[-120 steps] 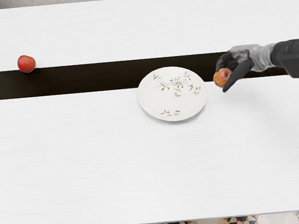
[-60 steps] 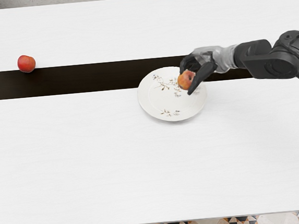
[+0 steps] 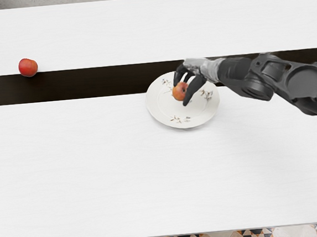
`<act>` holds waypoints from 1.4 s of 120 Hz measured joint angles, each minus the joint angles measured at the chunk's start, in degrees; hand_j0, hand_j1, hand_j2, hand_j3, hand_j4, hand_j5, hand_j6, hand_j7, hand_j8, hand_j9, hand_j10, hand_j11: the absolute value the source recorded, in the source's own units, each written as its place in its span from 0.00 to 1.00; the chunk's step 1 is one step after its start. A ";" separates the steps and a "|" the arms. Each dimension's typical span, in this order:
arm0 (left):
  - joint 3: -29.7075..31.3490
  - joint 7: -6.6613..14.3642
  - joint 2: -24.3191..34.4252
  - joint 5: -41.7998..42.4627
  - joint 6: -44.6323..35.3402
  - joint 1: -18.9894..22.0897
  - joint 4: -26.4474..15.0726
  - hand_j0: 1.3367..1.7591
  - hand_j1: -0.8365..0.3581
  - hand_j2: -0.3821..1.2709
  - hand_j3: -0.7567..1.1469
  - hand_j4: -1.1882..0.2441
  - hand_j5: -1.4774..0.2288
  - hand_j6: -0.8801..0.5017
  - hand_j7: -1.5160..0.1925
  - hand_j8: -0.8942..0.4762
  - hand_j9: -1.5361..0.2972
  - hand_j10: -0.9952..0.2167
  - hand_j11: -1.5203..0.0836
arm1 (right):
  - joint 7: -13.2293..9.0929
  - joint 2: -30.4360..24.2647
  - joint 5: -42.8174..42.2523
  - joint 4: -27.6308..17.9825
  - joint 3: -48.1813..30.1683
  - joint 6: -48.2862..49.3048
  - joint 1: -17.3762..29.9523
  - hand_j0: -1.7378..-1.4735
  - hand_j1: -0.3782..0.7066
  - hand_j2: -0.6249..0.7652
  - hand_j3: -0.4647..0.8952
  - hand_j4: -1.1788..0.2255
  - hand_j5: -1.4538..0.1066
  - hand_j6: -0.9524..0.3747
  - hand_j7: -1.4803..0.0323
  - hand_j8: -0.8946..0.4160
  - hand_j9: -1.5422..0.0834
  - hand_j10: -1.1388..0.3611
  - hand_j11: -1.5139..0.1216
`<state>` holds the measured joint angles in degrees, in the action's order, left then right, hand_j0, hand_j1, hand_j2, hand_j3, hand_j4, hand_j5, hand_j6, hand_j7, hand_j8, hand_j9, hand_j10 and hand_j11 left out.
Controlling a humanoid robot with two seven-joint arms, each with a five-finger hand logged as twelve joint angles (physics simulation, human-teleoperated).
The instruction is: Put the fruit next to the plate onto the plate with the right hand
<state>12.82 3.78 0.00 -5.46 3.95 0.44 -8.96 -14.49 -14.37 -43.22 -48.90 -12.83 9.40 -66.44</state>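
The right hand (image 3: pixel 190 76), the one arm in view, curls its dark fingers around one reddish fruit (image 3: pixel 179 92) over the middle of the single floral plate (image 3: pixel 166 111); whether the fruit touches the plate is unclear. A second fruit (image 3: pixel 28 67) sits well apart at far left on the white table (image 3: pixel 152 174), beside a dark strip (image 3: pixel 89 83).

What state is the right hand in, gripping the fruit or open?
Gripping. The right hand has its fingers curled around the fruit over the plate; whether it touches the plate cannot be told.
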 joint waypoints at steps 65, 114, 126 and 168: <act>0.01 0.00 0.00 0.00 0.00 0.00 0.00 0.76 0.75 0.26 0.40 0.66 0.68 0.46 0.70 0.47 0.66 0.62 0.75 | 0.01 0.07 -0.56 0.75 0.77 -3.82 0.55 0.30 0.47 0.49 0.34 0.49 0.54 0.43 0.58 0.40 0.58 0.45 0.56; 0.01 0.00 0.00 0.00 0.00 0.00 0.00 0.76 0.75 0.26 0.40 0.66 0.68 0.46 0.70 0.47 0.66 0.62 0.75 | 3.29 -8.74 17.06 -0.51 -3.88 3.30 0.44 0.30 0.15 0.45 0.34 0.75 0.83 0.63 0.87 0.60 0.85 0.68 0.83; 0.01 0.00 0.00 -0.01 0.00 -0.02 0.00 0.76 0.75 0.26 0.40 0.66 0.68 0.46 0.70 0.47 0.66 0.62 0.75 | 3.56 -13.33 28.71 -0.62 -5.34 14.51 0.91 0.30 0.12 0.45 0.34 0.77 0.86 0.65 0.90 0.62 0.88 0.70 0.85; 0.00 0.00 0.00 0.00 0.00 -0.01 0.00 0.76 0.75 0.26 0.40 0.66 0.68 0.46 0.70 0.47 0.66 0.62 0.75 | 1.96 -27.14 49.99 -0.74 -6.17 25.22 6.96 0.30 0.07 0.45 0.34 0.81 0.89 0.69 0.94 0.65 0.91 0.73 0.89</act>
<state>12.82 3.77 0.00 -5.46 3.95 0.43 -8.96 -12.53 -41.51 6.76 -49.64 -19.00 34.62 -59.49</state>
